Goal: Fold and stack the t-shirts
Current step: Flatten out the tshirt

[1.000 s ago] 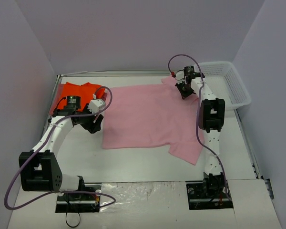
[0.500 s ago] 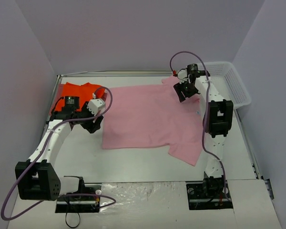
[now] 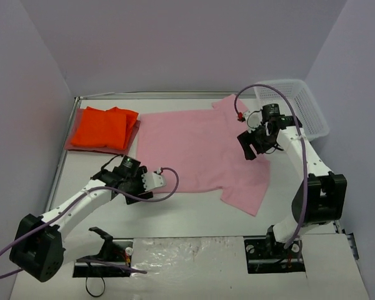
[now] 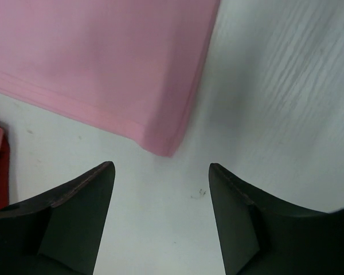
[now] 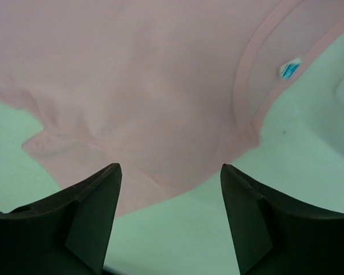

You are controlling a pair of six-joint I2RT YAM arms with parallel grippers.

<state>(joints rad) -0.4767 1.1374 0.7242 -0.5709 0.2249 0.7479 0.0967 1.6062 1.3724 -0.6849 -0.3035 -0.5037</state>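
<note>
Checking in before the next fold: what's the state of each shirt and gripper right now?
Pink t-shirt: spread out, unfolded.
Orange t-shirt: folded, stacked on the red one.
Dull red t-shirt: folded, under the orange.
Left gripper: open, holding nothing, over the pink shirt's corner.
Right gripper: open, holding nothing.

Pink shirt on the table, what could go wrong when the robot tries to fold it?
1. The left gripper is open just short of a corner of the pink shirt. It might grab only one layer, or miss, so the fold goes crooked.
2. The near sleeve sticks out at an angle. It could bunch up inside the fold and make a lumpy stack on the orange shirt.
</note>
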